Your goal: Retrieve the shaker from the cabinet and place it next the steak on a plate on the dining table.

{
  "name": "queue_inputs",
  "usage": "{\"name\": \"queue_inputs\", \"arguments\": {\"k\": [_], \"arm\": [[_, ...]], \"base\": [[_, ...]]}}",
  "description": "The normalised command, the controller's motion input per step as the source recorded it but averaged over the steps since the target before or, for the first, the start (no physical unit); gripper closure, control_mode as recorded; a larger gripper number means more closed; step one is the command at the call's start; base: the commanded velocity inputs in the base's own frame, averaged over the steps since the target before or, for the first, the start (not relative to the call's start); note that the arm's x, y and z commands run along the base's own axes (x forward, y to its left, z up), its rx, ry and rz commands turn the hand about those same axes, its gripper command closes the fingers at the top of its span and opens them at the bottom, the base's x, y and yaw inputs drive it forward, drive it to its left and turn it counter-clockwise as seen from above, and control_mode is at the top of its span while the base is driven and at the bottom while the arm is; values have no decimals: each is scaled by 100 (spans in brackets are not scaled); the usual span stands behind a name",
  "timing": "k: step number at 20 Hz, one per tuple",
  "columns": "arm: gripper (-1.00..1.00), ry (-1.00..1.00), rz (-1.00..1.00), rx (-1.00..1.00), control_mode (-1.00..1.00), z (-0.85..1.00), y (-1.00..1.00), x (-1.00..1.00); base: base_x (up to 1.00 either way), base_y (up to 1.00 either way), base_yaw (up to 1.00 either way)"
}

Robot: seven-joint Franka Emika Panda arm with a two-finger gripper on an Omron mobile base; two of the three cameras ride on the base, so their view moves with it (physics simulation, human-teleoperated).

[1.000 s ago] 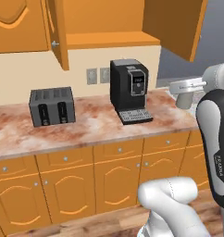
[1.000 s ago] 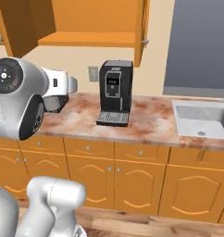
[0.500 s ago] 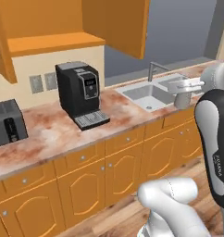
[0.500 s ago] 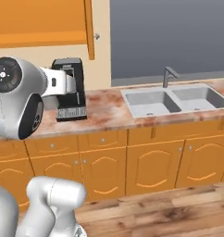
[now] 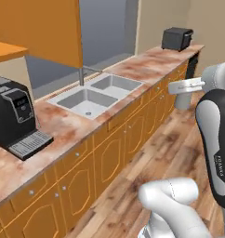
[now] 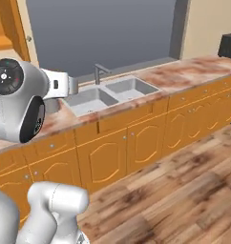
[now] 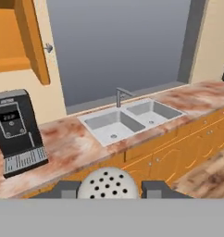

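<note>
My gripper (image 7: 109,189) is shut on the shaker (image 7: 108,183), whose pale perforated cap sits between the two dark fingertips (image 7: 63,189). In the left base view the shaker (image 5: 183,99) hangs as a small grey cylinder under the gripper (image 5: 181,87), out over the wooden floor beside the counter. From the right base view, the shaker (image 6: 51,105) shows below the white hand. The cabinet (image 7: 21,41) stands open at upper left, its door (image 5: 40,28) swung outward. The steak, the plate and the dining table are out of view.
A marbled counter (image 5: 82,125) runs along the wall with a double steel sink (image 5: 93,93) and faucet (image 7: 119,96). A black coffee machine (image 5: 14,116) stands at its left. A black appliance (image 5: 177,38) sits at the far end. Wooden floor (image 6: 184,190) lies open to the right.
The whole picture has swept sideways, so the camera has moved: toaster gone from view, coffee machine shifted left, sink now central. The shaker stays in the gripper.
</note>
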Motion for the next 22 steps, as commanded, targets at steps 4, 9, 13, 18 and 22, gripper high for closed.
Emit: {"name": "queue_inputs", "arguments": {"k": [4, 9, 13, 18, 22], "arm": [[100, 0, 0, 0, 100, 0, 0, 0], [100, 0, 0, 0, 100, 0, 0, 0], [100, 0, 0, 0, 100, 0, 0, 0], [100, 0, 0, 0, 100, 0, 0, 0], [100, 0, 0, 0, 100, 0, 0, 0]], "base": [[-2, -28, -68], [-22, -30, -64], [-33, -32, -60], [-33, -34, -55], [-10, -43, -44]]}}
